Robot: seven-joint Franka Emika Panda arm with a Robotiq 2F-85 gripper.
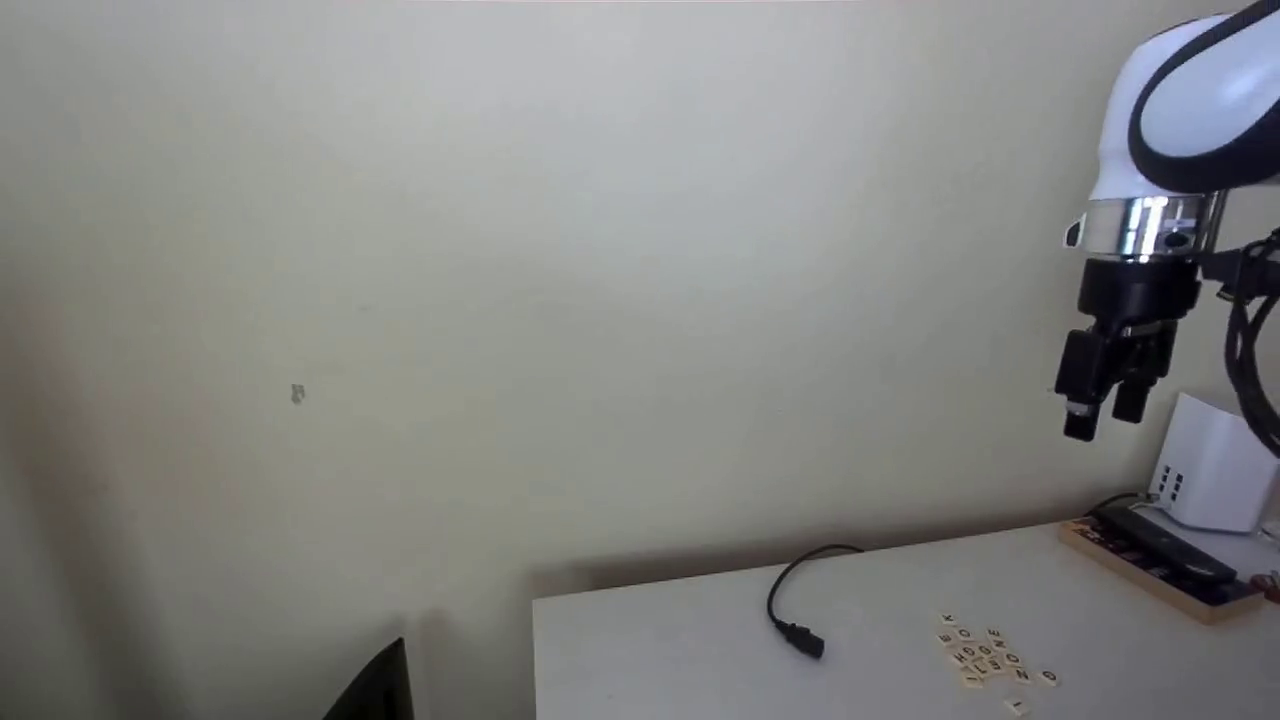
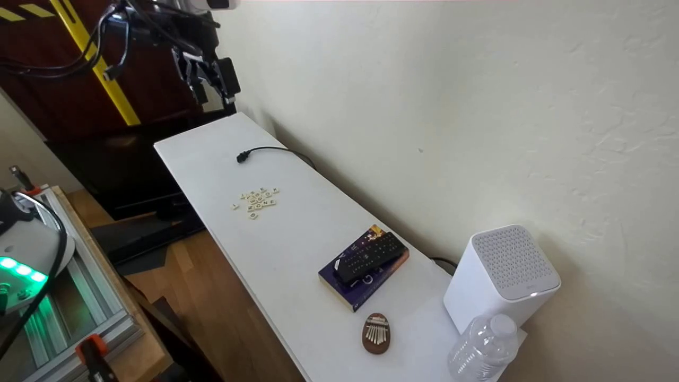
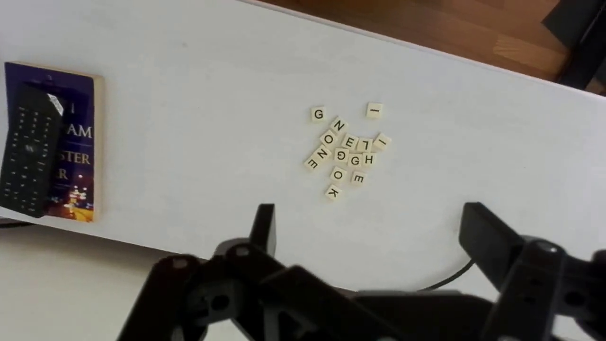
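Hangs high over the worktop (image 3: 189,142) with widely parted, empty jaws. Overlooks letter tiles (image 3: 342,155) clustered face-up there, likely for legibility, and a remote control (image 3: 31,151) on a paperback (image 3: 78,156), perhaps saving room.

Wht tbl (image 2: 302,223) by pale wall (image 2: 477,116); brn wd flr (image 2: 212,281).

Can make out a black remote (image 2: 371,257) atop a purple book (image 2: 360,292), a small thumb piano (image 2: 376,335) near them on the table (image 2: 289,265), and a clear bottle (image 2: 484,347) just beside a grille-topped white box (image 2: 509,265).
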